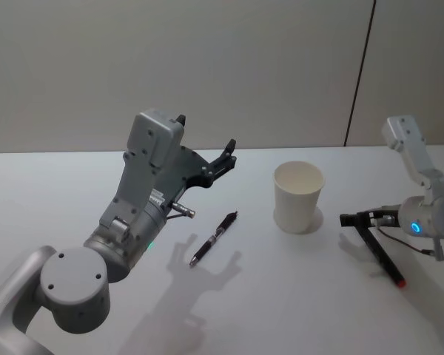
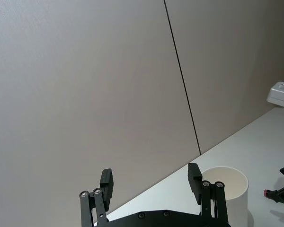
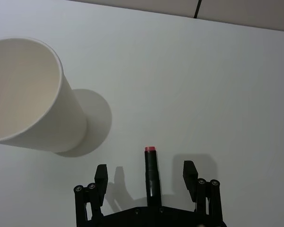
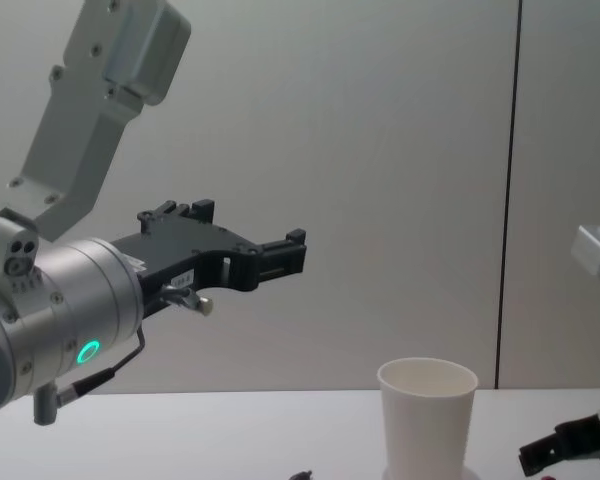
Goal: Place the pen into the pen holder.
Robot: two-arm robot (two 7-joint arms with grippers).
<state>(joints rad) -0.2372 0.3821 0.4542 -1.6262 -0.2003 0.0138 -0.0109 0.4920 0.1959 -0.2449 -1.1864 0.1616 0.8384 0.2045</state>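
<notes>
The pen holder (image 1: 298,196) is a white paper cup standing upright right of the table's middle, also seen as the cup (image 3: 26,94) and the cup (image 4: 427,415). A black pen (image 1: 214,238) lies flat on the table to the left of it. My left gripper (image 1: 226,155) is raised above and behind that pen, open and empty, with its open gripper (image 2: 150,176) facing the cup. Right of the cup, my right gripper (image 1: 348,220) is low over the table and open. A second black pen with a red tip (image 3: 150,172) lies between its spread fingers, touched by neither.
The white table (image 1: 74,192) is bare apart from these things. A grey wall with a dark vertical seam (image 1: 359,74) runs behind it. There is free room at the table's left and front.
</notes>
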